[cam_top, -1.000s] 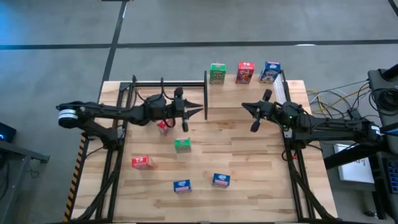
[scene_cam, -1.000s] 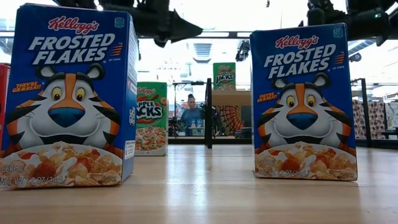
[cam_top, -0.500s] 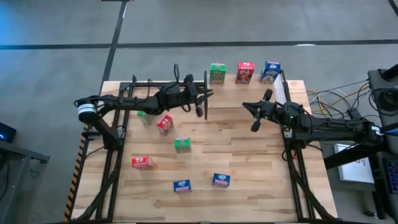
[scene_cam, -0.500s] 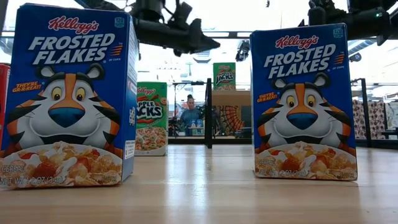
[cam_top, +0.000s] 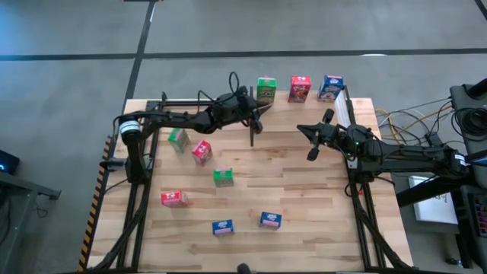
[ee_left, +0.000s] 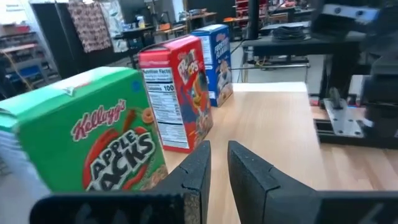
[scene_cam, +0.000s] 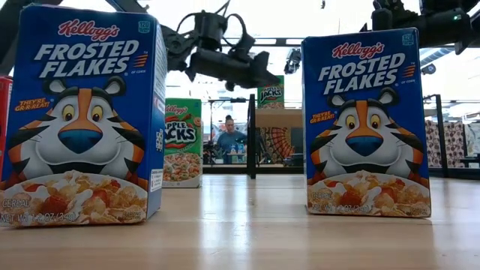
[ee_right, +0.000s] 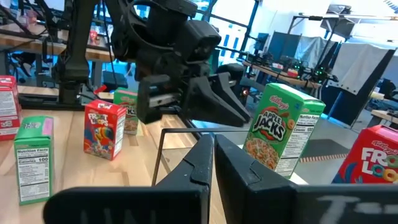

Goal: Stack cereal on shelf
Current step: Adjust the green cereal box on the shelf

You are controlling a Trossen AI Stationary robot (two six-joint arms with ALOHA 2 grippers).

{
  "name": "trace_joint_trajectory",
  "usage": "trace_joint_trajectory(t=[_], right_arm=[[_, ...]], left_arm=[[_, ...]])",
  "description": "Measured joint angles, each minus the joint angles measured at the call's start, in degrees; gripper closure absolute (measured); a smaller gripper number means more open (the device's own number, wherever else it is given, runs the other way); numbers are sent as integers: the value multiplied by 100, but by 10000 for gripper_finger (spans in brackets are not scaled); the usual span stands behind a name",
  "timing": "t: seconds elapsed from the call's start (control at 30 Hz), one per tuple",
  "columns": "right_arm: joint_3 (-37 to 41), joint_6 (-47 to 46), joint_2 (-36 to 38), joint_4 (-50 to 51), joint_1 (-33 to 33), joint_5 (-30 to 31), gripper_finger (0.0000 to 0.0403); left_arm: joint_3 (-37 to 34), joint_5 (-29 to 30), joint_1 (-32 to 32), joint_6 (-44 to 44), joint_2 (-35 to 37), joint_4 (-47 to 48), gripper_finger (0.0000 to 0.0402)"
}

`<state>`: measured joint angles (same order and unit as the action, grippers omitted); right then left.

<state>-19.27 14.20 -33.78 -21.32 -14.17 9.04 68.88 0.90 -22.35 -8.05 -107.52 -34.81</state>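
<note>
Three cereal boxes stand in a row on the shelf (cam_top: 298, 111) at the far edge: green (cam_top: 266, 90), red (cam_top: 300, 88) and blue (cam_top: 331, 87). Several more boxes stand on the table, among them a green one (cam_top: 178, 138), a red one (cam_top: 202, 151) and two blue ones at the near edge (scene_cam: 84, 112) (scene_cam: 366, 124). My left gripper (cam_top: 262, 113) (ee_left: 217, 165) is level with the shelf's green box (ee_left: 99, 134), just beside it. It is shut, with only a narrow slit between the fingers, and holds nothing. My right gripper (cam_top: 310, 148) (ee_right: 212, 155) waits shut at mid right.
A black post (cam_top: 251, 125) and a black rail (cam_top: 205, 101) stand right by my left gripper. A white strip (cam_top: 342, 106) runs along the shelf's right side. Cables lie off the table's right edge (cam_top: 411, 122). A person shows far back in the room (scene_cam: 229, 135).
My left gripper has reached toward the table's far edge and to the right, coming up beside the green box on the shelf while staying shut. The green and red boxes that its arm covered on the table now show. No box has moved.
</note>
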Motion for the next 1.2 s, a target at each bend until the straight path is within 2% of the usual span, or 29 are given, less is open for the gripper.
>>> trace_joint_trajectory(t=[0.13, 0.3, 0.77, 1.2], right_arm=[[0, 0, 0, -1, 0, 0, 394], [0, 30, 0, 0, 0, 4, 394], [0, 46, -2, -2, -9, 13, 394], [0, 81, -3, -4, -9, 13, 394]], left_arm=[[127, 574, -20, -1, -104, 122, 364], [125, 711, -108, 163, -114, 92, 364], [568, 759, -157, 481, -466, 232, 364], [619, 763, -177, 565, -531, 229, 364]])
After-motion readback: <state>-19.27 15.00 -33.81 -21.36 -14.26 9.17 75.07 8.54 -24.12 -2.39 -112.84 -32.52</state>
